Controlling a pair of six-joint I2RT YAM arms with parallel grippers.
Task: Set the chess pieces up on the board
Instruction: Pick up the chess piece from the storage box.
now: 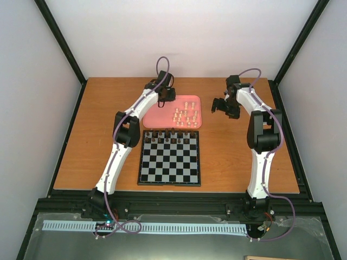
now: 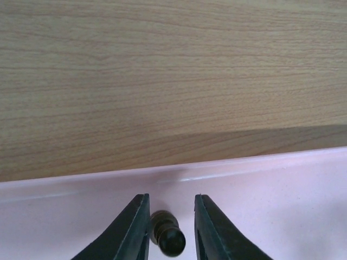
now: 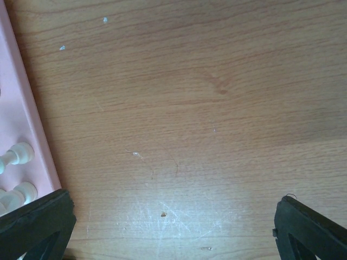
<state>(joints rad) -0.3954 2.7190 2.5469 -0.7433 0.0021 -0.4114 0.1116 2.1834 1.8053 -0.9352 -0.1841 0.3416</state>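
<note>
Left wrist: L gripper (image 2: 171,200) fingers (image 2: 134,230) apart astride dark piece (image 2: 167,238) in pink tray (image 2: 271,184); R gripper (image 3: 173,219) wide apart beside tray.

1 board (image 1: 169,162), 1 tray (image 1: 157,115), 2 arms (image 1: 114,161), pcs (image 1: 184,115) uncountable

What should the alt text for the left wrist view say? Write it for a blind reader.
The left gripper sets its two dark fingers either side of a small dark chess piece on a pink tray, with a gap showing on the piece's right. Beyond the tray's rim stretches the wooden table.
</note>
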